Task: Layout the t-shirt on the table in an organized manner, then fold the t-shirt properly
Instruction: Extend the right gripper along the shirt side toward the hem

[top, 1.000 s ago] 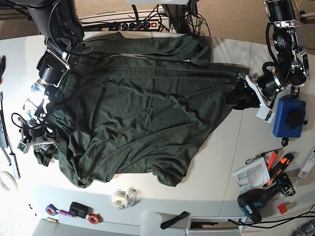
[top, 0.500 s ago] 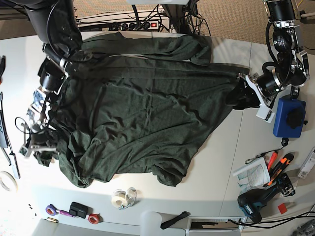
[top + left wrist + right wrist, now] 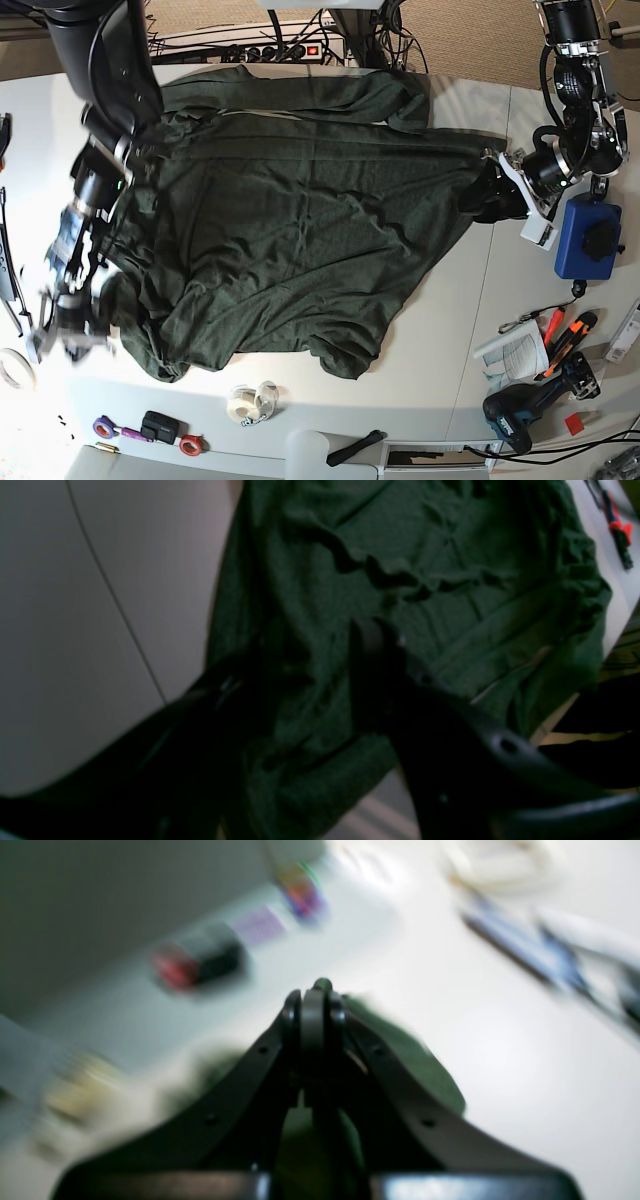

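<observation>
The dark green t-shirt (image 3: pixel 300 220) lies spread and wrinkled over the white table (image 3: pixel 450 330), one sleeve folded along the far edge. My left gripper (image 3: pixel 487 195) is at the shirt's right edge, part open well above the cloth. In the left wrist view, green fabric (image 3: pixel 425 580) lies below the fingers of that gripper (image 3: pixel 300 660). My right gripper (image 3: pixel 65 335) is at the shirt's lower left edge. Its blurred wrist view shows the gripper (image 3: pixel 322 990) pressed shut, with green cloth (image 3: pixel 420 1065) trailing under it above the table (image 3: pixel 500 1040).
A blue pouch (image 3: pixel 587 237) sits just right of my left gripper. Orange-handled tools (image 3: pixel 560 335) and a drill (image 3: pixel 525 405) lie at the front right. A white tape roll (image 3: pixel 252 402) and small items (image 3: pixel 160 428) sit near the front edge. A power strip (image 3: pixel 280 48) lies behind.
My right gripper went from open to shut at the shirt's left edge and moved toward the front left, drawing the cloth with it. The left arm has not moved.
</observation>
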You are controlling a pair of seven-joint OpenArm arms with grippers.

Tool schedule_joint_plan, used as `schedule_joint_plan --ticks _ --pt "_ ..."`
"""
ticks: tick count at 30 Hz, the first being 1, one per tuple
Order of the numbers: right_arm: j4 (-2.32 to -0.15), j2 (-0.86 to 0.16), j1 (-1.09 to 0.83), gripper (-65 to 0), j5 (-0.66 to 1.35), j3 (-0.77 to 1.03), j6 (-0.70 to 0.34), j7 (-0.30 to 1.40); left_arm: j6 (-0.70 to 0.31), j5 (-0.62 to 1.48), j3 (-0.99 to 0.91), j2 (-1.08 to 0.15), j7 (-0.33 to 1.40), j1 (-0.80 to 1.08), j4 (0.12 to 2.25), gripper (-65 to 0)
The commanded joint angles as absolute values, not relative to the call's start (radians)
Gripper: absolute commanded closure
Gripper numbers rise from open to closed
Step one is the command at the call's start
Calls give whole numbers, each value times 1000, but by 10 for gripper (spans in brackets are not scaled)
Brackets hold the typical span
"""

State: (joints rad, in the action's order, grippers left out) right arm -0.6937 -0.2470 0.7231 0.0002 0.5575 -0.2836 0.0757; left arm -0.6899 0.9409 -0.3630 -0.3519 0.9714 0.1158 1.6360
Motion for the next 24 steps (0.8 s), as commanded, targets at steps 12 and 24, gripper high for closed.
schedule_joint_plan --ticks 12,24 --pt "-715 -140 1047 -44 -98 70 -307 26 -698 950 -369 -366 949 129 1652 -232" --pt "-715 -60 1047 -326 -109 -104 -250 91 -698 942 -369 -366 949 158 1652 -232"
